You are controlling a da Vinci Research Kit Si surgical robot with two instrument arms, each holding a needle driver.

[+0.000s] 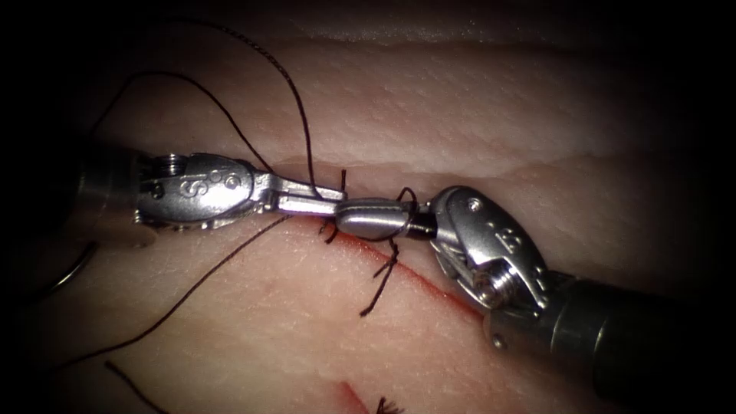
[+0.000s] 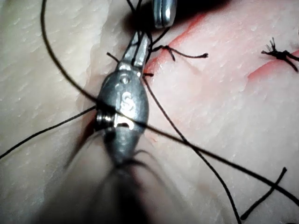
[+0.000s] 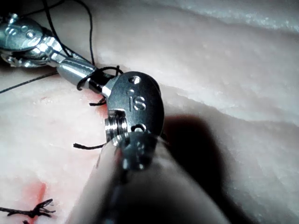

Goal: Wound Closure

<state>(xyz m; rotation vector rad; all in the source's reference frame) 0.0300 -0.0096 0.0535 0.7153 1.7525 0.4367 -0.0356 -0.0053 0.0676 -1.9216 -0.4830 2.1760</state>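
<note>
While both "S"-stamped pincers close on the thread, the needle lies leftward.

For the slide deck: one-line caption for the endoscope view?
Left tool and right tool meet tip to tip over the cut, thread at the left jaws.

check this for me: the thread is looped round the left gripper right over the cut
Not quite: the loop of thread sits round the right gripper, as the endoscope view shows; the left gripper grips thread beside it, over the cut.
</note>
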